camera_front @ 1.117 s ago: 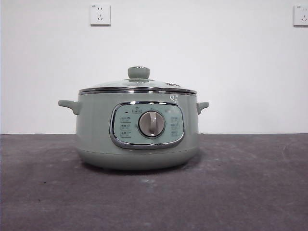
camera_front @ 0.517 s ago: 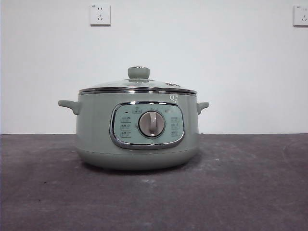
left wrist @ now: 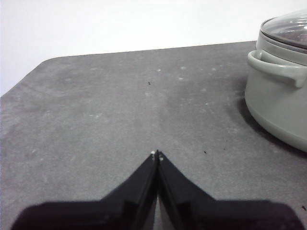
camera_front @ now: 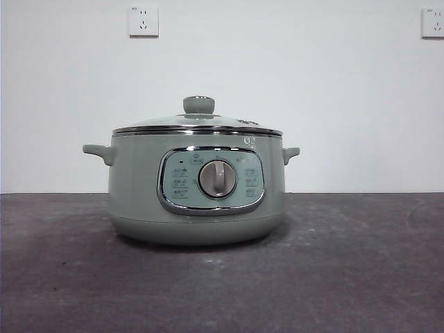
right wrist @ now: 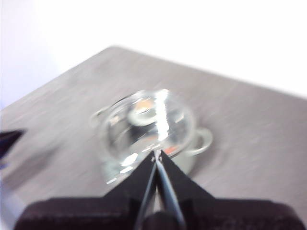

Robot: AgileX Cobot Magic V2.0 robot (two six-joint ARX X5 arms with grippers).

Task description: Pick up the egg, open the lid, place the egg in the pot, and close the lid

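Grey table [camera_front: 361,277], sage-green lidded pot [camera_front: 139,180]

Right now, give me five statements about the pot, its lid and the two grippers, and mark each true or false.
1. The lid sits closed on the pot. True.
2. The left gripper holds the egg. False: its fingers are shut on nothing, above bare table.
3. The right gripper is open. False: it is shut, looking down on the lid.
4. An arm reaches over the pot in the front view. False: no arm shows there.
5. The pot's dial faces the front camera. True.
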